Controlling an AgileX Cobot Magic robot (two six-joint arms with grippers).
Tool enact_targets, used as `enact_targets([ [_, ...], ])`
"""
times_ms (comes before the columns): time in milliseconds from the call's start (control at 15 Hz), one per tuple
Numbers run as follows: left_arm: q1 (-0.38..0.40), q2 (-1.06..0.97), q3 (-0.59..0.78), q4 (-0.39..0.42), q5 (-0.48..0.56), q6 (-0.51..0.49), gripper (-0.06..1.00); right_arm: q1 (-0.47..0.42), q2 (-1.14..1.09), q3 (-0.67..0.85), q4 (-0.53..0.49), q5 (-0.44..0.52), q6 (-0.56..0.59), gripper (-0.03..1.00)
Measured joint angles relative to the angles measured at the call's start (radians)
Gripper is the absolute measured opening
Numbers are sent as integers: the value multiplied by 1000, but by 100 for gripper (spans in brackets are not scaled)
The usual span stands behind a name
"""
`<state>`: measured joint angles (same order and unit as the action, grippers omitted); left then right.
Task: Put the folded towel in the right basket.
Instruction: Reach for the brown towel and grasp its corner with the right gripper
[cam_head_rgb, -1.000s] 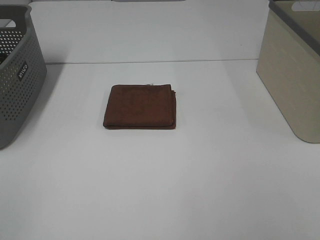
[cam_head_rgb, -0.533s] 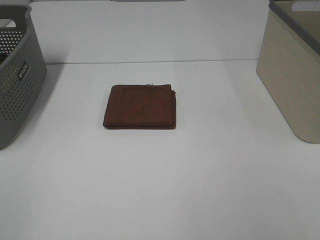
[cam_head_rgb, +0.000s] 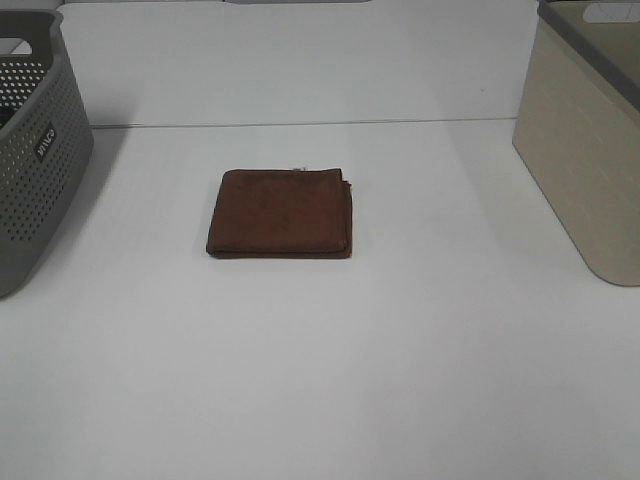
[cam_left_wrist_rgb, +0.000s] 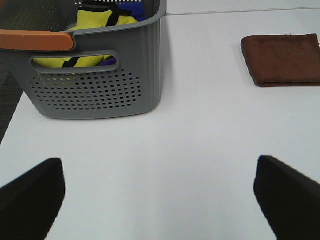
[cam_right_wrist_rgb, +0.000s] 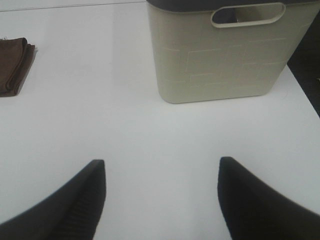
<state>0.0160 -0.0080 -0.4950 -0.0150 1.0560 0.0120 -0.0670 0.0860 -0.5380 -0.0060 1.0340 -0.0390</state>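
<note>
The folded brown towel (cam_head_rgb: 281, 213) lies flat near the middle of the white worktop (cam_head_rgb: 320, 380), well apart from both baskets. The beige right basket (cam_head_rgb: 585, 150) stands at the right edge, its top cut off. The grey perforated basket (cam_head_rgb: 30, 160) at the left edge is cropped too and holds a yellow bundle (cam_left_wrist_rgb: 97, 20) I can't identify. From above, both arms are out of frame. The left gripper (cam_left_wrist_rgb: 160, 200) and right gripper (cam_right_wrist_rgb: 162, 200) both gape wide and empty, only their dark fingertips showing
</note>
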Motion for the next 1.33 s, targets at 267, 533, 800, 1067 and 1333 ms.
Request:
enact_targets([
  [267,0,0,0,0,0,0,98,0,344,-175,6,-84,0,62],
  [533,0,0,0,0,0,0,98,0,730,-415,42,-88,-16,62],
  [800,0,0,0,0,0,0,98,0,1101,-705,142,-6,-108,62],
  [1067,0,0,0,0,0,0,98,0,1345,-907,178,38,-110,62],
  [1333,0,0,0,0,0,0,98,113,1541,-1040,203,39,-135,62],
])
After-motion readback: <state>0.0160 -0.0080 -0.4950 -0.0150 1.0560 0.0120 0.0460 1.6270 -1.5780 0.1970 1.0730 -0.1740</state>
